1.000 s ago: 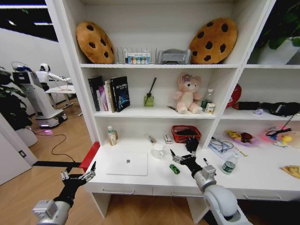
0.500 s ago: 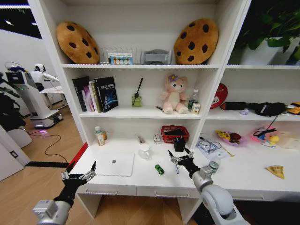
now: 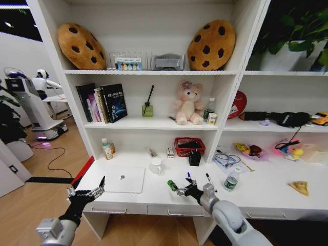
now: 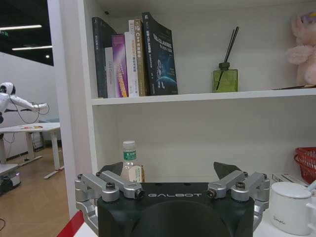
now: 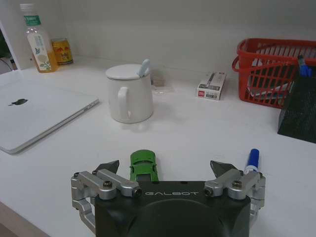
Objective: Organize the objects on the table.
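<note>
Right gripper low over the counter at the green car.

The right gripper [image 3: 180,188] was held just above the counter [image 3: 154,197], jaws spread, with the green car [image 5: 143,165] lying between them and not pinched. A blue pen [image 5: 253,159] lay by one jaw tip. The laptop [image 3: 123,180] lay flat at 9 o'clock from the car, a white mug [image 5: 130,93] at 11 o'clock. The left gripper [image 3: 85,193] was held off the counter's left corner, jaws spread and empty.
</note>
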Robot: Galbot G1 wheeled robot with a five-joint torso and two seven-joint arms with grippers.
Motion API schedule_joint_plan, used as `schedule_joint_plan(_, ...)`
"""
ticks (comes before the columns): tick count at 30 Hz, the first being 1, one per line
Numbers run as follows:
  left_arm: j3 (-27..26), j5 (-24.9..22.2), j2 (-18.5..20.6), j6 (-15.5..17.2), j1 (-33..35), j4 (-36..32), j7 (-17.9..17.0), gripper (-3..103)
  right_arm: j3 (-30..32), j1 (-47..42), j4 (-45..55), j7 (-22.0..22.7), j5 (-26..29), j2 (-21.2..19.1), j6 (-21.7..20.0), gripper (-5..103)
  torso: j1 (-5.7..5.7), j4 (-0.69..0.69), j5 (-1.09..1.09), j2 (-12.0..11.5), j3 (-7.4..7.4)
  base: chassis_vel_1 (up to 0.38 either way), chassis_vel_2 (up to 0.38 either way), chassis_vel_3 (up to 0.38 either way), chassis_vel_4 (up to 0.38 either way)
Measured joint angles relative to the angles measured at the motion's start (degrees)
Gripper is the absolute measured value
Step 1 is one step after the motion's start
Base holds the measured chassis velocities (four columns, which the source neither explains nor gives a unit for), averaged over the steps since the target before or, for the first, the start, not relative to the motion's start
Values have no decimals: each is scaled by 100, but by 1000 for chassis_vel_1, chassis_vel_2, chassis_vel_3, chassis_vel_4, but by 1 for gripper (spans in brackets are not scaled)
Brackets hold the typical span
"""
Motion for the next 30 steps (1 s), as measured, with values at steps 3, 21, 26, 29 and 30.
schedule_joint_plan(3, 0, 0, 0, 0, 0, 0, 0, 100, -55, 30, -66, 93, 18, 69, -14, 100, 0, 0, 0, 0, 0, 0, 0, 0, 0)
schedule_joint_plan(21, 1, 0, 1, 0, 0, -1, 1, 100, -246, 197, -552, 65, -63, 550, 261, 42, 0, -1, -1, 0, 0, 0, 0, 0, 0)
schedule_joint_plan(26, 1, 0, 1, 0, 0, -1, 1, 100, -253, 193, -623, 42, -67, 706, 303, 40, 0, 0, 0, 0, 0, 0, 0, 0, 0)
schedule_joint_plan(29, 1, 0, 0, 0, 0, -1, 1, 100, -243, 170, -651, 42, -73, 756, 328, 40, 0, 0, -1, 0, 0, 0, 0, 0, 0)
schedule_joint_plan(30, 0, 0, 1, 0, 0, -1, 1, 100, -238, 160, -660, 42, -75, 766, 336, 40, 0, -1, -1, 0, 0, 0, 0, 0, 0)
